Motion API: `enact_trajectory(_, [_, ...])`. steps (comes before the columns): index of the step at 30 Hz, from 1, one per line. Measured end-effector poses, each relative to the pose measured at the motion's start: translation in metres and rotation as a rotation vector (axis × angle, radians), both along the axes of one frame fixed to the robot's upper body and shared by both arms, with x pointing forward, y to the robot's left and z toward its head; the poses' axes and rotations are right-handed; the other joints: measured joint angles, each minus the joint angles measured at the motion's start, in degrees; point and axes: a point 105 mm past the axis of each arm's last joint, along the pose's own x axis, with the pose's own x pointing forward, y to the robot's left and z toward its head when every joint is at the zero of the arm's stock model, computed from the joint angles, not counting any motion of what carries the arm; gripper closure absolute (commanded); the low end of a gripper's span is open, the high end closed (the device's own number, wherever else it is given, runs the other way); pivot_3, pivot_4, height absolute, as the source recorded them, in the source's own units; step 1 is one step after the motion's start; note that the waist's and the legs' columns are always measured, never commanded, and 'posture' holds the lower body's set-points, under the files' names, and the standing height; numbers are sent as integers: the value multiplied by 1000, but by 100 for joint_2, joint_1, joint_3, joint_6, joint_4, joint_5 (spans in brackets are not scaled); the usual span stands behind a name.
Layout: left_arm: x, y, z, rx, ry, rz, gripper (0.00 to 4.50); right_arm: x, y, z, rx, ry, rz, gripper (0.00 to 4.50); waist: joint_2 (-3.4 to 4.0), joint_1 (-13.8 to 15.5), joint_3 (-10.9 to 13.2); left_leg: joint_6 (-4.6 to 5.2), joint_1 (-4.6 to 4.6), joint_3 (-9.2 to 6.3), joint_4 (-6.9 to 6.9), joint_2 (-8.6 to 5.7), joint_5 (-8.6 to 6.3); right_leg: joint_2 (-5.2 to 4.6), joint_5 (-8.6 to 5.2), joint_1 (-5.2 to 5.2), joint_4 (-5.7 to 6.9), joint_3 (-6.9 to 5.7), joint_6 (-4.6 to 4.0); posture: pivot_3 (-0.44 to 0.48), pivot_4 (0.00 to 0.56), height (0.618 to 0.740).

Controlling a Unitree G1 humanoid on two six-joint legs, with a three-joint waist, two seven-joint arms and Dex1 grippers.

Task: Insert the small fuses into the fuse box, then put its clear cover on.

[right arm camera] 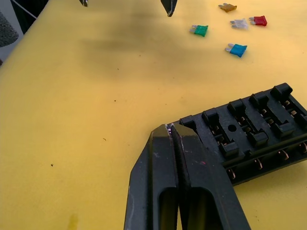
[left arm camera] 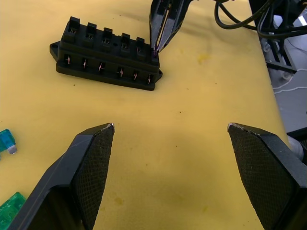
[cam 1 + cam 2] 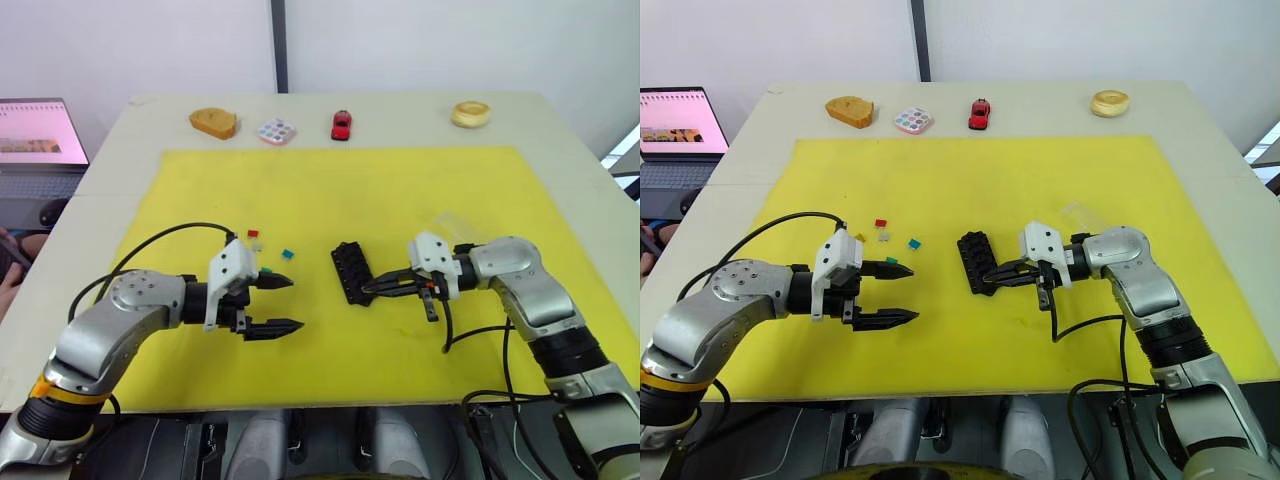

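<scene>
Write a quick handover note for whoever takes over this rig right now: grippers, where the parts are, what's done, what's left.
Left gripper: open, empty, hovering over the yellow mat beside the loose fuses.
Right gripper: fingers pinched together, tips at the near end of the black slotted fuse box; whether they hold a fuse cannot be told.
Loose on the mat: red, grey, orange, green and teal blade fuses.
Transparent plastic cover: lying behind the right arm, off the box.
Left: seat the fuses, fit the cover.
</scene>
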Motion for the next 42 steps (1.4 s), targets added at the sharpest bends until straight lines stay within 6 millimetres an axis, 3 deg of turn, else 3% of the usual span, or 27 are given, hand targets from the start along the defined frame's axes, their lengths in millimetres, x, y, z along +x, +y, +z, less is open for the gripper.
enact_trajectory(10, [0,2,1,-1,-1,6,509,3,-1,8,42,14,-16,4457,1,0,0,0,-2,0,0,0,0,-2,0,-3,0,1,-1,0,150,740])
enact_trajectory(16, [3,22,2,20,11,55,509,-4,8,57,140,-15,-1,4457,11,-12,7,-4,-14,1,-10,2,2,-3,0,-25,3,4,0,0,150,740])
enact_trajectory(20, [13,42,14,5,15,126,509,-2,-9,86,173,38,-110,4457,8,22,8,4,-18,0,-9,1,-4,-7,-2,-25,-1,2,-5,0,150,740])
enact_trajectory(22, [21,58,24,-11,-3,194,509,9,-27,91,196,73,-224,4457,8,5,8,16,-20,2,-9,0,-11,-7,0,-28,-4,3,-8,0,150,740])
enact_trajectory(23, [26,71,30,-22,-13,244,509,22,-46,96,218,70,-334,4457,8,-3,8,15,-22,7,-9,0,-11,-8,1,-34,-4,3,-9,0,150,740])
enact_trajectory(25, [34,99,39,-33,-33,361,509,44,-99,108,257,26,-579,4457,12,9,11,-1,-26,13,-13,-1,-1,-10,1,-42,-4,2,-9,0,150,740])
enact_trajectory(27, [40,126,45,-51,-42,472,509,54,-149,118,290,-37,-784,4457,12,10,11,-2,-32,15,-19,-1,-1,-9,1,-49,-4,0,-9,0,150,740])
enact_trajectory(28, [43,147,47,-72,-47,561,275,55,-188,121,311,-85,-932,4195,12,-1,11,-8,-32,17,-22,0,-6,-7,1,-51,-4,0,-8,0,150,740])
enact_trajectory(30, [45,173,43,-81,-54,667,0,53,-230,117,327,-127,-1090,3679,13,-28,11,-11,-29,24,-25,1,-8,-6,2,-47,-4,0,-6,0,150,740])
enact_trajectory(32, [43,204,33,-75,-62,783,0,46,-271,105,349,-156,-1263,2776,17,-92,13,-13,-29,29,-26,7,-7,-3,2,-47,-2,-2,-5,0,150,740])
enact_trajectory(34, [39,220,22,-54,-55,838,0,40,-297,95,354,-175,-1383,1646,25,-169,16,-15,-29,30,-27,9,-7,-6,2,-53,-2,1,-7,0,150,740])
enact_trajectory(37, [37,224,13,-38,-67,849,0,33,-314,82,336,-194,-1480,150,25,-211,16,-18,-28,30,-28,12,-8,-8,2,-54,-2,4,-7,0,150,740])
enact_trajectory(42, [39,221,10,-55,-107,850,0,33,-321,68,319,-194,-1543,65,28,-235,15,-19,-28,30,-32,13,-9,-11,3,-51,-2,4,-6,0,150,740])
